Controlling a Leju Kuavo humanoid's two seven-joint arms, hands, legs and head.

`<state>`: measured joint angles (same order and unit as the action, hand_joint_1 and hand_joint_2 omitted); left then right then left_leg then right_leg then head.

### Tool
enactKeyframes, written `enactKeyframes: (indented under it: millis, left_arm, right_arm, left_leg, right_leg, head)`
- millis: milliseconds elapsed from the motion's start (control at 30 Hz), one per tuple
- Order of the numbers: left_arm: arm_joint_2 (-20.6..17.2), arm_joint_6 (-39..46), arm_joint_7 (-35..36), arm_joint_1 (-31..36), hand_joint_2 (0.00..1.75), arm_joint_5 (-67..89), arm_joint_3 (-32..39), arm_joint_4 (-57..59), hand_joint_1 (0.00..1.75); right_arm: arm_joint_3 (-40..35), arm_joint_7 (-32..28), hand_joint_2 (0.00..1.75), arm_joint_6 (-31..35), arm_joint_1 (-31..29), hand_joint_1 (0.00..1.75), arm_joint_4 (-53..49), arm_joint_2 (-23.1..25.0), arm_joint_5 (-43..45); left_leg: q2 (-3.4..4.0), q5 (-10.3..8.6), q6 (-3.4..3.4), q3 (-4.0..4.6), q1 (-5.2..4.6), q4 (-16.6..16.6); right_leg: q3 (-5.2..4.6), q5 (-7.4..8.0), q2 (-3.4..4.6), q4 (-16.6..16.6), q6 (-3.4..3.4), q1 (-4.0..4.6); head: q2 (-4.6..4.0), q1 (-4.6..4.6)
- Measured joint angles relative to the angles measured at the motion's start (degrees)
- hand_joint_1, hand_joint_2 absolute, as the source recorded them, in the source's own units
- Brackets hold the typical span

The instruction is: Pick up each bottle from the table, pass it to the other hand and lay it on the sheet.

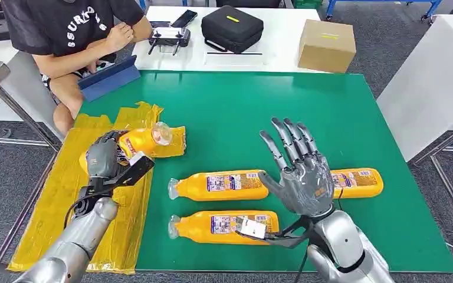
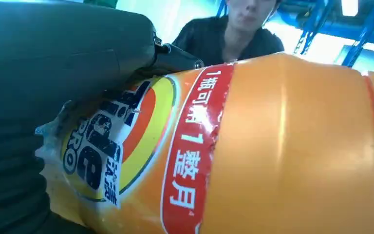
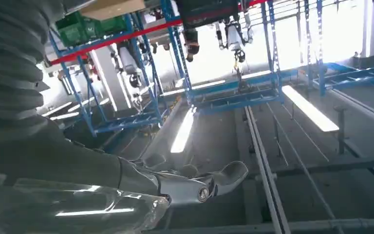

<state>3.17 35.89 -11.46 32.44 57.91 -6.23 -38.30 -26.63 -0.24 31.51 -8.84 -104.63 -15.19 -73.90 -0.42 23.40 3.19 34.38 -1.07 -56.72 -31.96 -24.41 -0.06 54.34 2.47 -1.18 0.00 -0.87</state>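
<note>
1. The left hand (image 1: 101,157) gripped an orange bottle (image 1: 145,141) over the yellow sheet (image 1: 65,194), its clear cap pointing toward the green table (image 1: 224,106).
2. In the left wrist view the held bottle's (image 2: 272,146) red-and-yellow label sat just beside the hand's grey cover.
3. The right hand (image 1: 298,171) was raised above the table, palm turned away, fingers (image 1: 289,138) spread wide and holding nothing.
4. Three more bottles lay on their sides on the table: one at the centre (image 1: 221,184), one nearer the robot (image 1: 212,227), one (image 1: 363,181) partly hidden behind the right hand.
5. A person (image 1: 71,29) sat at the far left corner.
</note>
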Motion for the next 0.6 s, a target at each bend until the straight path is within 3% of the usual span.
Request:
enactKeyframes:
  millis: [433,600]
  left_arm:
    - [-3.2,3.9,20.6,5.5,1.75,22.3,-0.2,10.7,1.75]
    - [-4.0,3.9,22.2,6.0,1.75,24.0,-0.4,12.3,1.75]
  right_arm:
    - [3.2,1.4,1.75,2.1,4.8,0.0,-3.5,-4.7,-1.4]
    - [3.5,1.7,1.75,2.5,5.8,0.0,-4.2,-5.4,-1.5]
  left_leg:
    - [0.03,-0.01,0.0,0.0,0.0,0.0]
    - [0.02,-0.01,0.0,0.0,0.0,0.0]
  right_leg:
    - [0.0,0.0,0.01,0.0,0.0,0.0]
    - [-0.01,0.0,0.0,0.0,0.0,0.0]
  head:
    - [0.0,0.0]
    - [0.0,-0.04]
